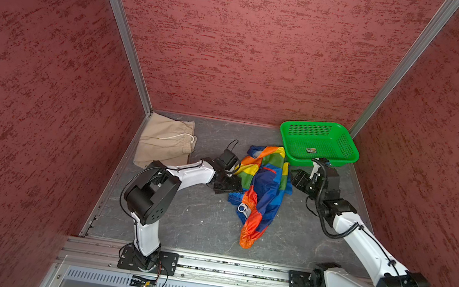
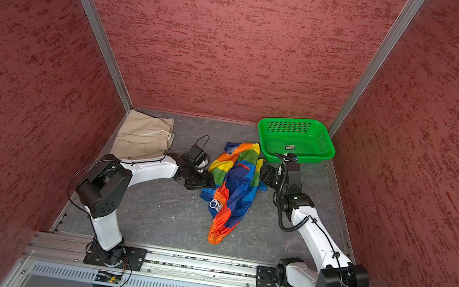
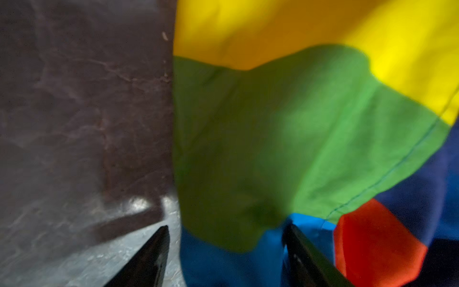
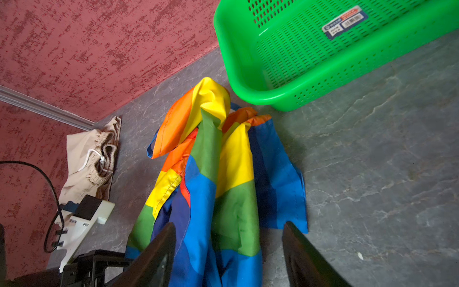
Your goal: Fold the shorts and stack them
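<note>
Rainbow-striped shorts (image 1: 264,182) sit mid-table (image 1: 196,216), crumpled and twisted, nowhere near flat. In both top views the long axis runs roughly 12–6. The bunched end is at 12, just short of the green perforated basket (image 1: 309,130), and the orange waistband end, as far as I can tell, trails to 6 toward the arm bases. Beige drawstring shorts (image 1: 166,141) lie in the far corner at 10, well apart and looking already folded, with the drawstring side facing 3. Left gripper (image 3: 226,227) is at the 9 edge of the rainbow pair, its two black tips apart and straddling the green/blue hem, one over bare table, one over cloth. I see no pinch yet. Right gripper (image 4: 229,223) is at the 3 edge, also spread, with cloth running up between the tips and nothing clamped. My read: the step in hand is grabbing both flanks to spread this pair before any fold. The next move needs both sides to nip a single layer, then pull 9–3 to untwist it. The slick fabric may slip. Then fold and stack on the beige pair.
</note>
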Controlling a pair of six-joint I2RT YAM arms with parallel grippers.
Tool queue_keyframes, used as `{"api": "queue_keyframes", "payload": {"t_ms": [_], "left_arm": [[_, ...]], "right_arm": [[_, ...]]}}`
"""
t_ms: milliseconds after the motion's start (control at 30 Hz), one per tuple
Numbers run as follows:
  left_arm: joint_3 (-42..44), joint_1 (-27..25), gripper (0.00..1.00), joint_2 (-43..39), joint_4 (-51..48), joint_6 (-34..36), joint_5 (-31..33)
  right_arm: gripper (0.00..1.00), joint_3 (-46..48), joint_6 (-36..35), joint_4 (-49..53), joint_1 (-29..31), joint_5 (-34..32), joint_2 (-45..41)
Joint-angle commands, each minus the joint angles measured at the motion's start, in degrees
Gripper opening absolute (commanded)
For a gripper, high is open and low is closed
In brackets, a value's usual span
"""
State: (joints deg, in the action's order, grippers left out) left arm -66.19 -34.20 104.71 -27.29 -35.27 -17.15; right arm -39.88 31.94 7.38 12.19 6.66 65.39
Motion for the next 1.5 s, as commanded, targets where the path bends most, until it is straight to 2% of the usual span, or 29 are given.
{"api": "queue_keyframes", "payload": {"t_ms": [0,67,100,200,300,367,467,600,833,933,1067,1100,1167,1200,1400,1467], "left_arm": [[-3.23,0.22,0.24,0.45,1.59,0.23,-1.82],[-5.02,1.08,0.04,-0.11,0.81,0.93,-1.82],[-6.07,1.68,0.00,-0.45,0.42,1.21,-1.84],[-9.55,4.59,0.00,-1.68,0.18,1.39,-3.42],[-13.52,7.65,0.00,-2.53,0.20,0.23,-5.94],[-16.35,8.81,0.00,-3.09,0.33,-0.02,-6.58],[-19.31,9.33,0.00,-3.46,-0.03,-0.03,-6.87],[-21.27,9.59,0.00,-3.98,-0.48,0.11,-7.36],[-20.56,11.19,0.00,-4.56,-1.78,0.29,-7.90],[-18.72,12.71,0.00,-5.60,-1.32,0.29,-7.98],[-18.60,15.22,0.00,-5.48,-1.65,-0.05,-10.14],[-18.96,15.65,0.00,-5.39,-1.84,-0.19,-10.76],[-19.29,15.83,0.00,-5.46,-2.11,-0.12,-10.97],[-19.47,15.83,0.00,-5.54,-2.20,0.06,-10.98],[-21.81,15.83,0.00,-5.64,-4.30,0.28,-12.27],[-22.13,15.81,0.00,-5.95,-4.94,0.61,-12.47]], "right_arm": [[0.69,1.14,1.43,-2.31,0.05,0.65,0.27],[0.69,1.29,1.45,-2.46,0.04,0.40,0.27],[0.68,1.21,1.53,-2.37,0.11,0.30,0.31],[0.66,1.17,2.09,-2.52,0.05,0.83,0.05],[0.59,0.18,1.40,-1.23,0.98,1.34,0.75],[0.60,-1.64,0.35,1.06,3.44,-0.52,3.07],[0.63,-2.25,1.01,-0.67,7.47,0.11,6.69],[0.66,-3.64,4.40,-5.24,13.99,-1.67,13.87],[0.62,-11.99,6.95,-13.09,24.34,1.90,30.61],[0.62,-11.91,7.88,-14.62,24.49,1.72,31.05],[0.68,-12.78,4.93,-10.73,23.62,-2.81,27.74],[0.74,-12.77,4.79,-10.27,23.15,-3.42,26.87],[0.95,-12.27,5.84,-11.38,21.63,-2.24,25.56],[0.99,-12.33,6.49,-12.39,20.60,-0.46,25.46],[0.98,-19.65,8.72,-12.74,15.21,5.78,32.10],[0.92,-22.53,9.16,-14.03,14.63,8.03,35.40]]}}
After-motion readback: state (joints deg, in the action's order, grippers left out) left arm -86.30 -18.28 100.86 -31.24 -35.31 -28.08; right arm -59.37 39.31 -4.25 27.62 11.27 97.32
